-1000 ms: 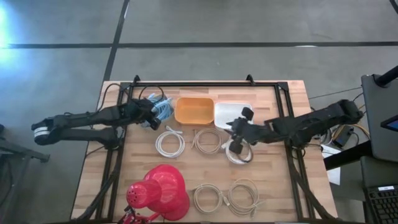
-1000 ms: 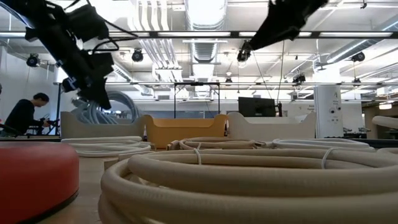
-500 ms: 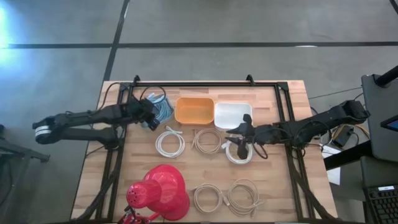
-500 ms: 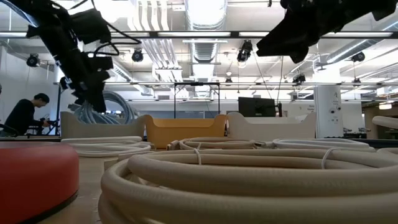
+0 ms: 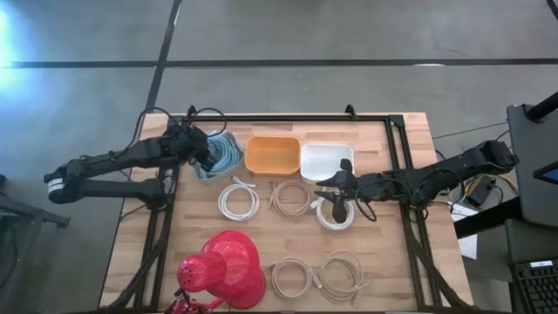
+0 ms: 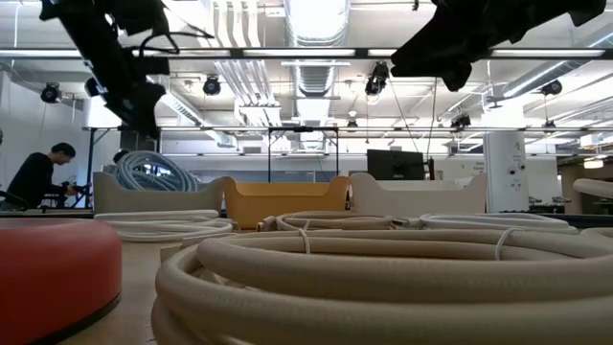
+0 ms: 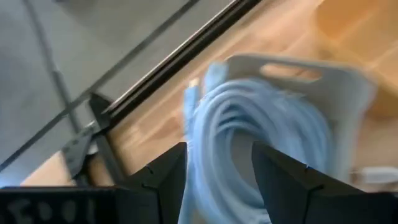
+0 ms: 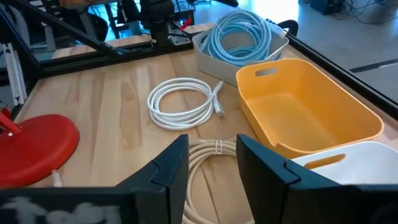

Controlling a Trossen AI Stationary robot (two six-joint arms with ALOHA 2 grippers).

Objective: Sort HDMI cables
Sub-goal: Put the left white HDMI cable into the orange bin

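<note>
The left gripper (image 5: 199, 150) hangs over the outer edge of a grey bin (image 5: 202, 171) at the far left of the table (image 5: 384, 253), its fingers (image 7: 163, 180) parted with nothing between them. Straight ahead of those fingers, just below, a coil of light blue cables (image 7: 249, 149) lies inside the bin, apart from the fingertips. The right gripper (image 5: 336, 196) is high over the middle of the table, its fingers (image 8: 171, 165) spread to a moderate gap and empty. A white cable (image 5: 336, 214) lies coiled on the wood right beneath and beside it; the fingers do not touch it. Just ahead of this gripper a beige cable (image 8: 208, 158) rests, and past that another white coil (image 8: 183, 102) lies flat on the wood. To the gripper's far side stand an orange bin (image 5: 272, 155), which shows no cable inside, and a white bin (image 5: 326, 160) next to it, close to the gripper's wrist. Two more beige coils (image 5: 316, 276) lie well apart from both grippers at the near edge, beside a red lamp (image 5: 222, 269). In the low view a person (image 6: 34, 177) sits far off in the room behind the table.
</note>
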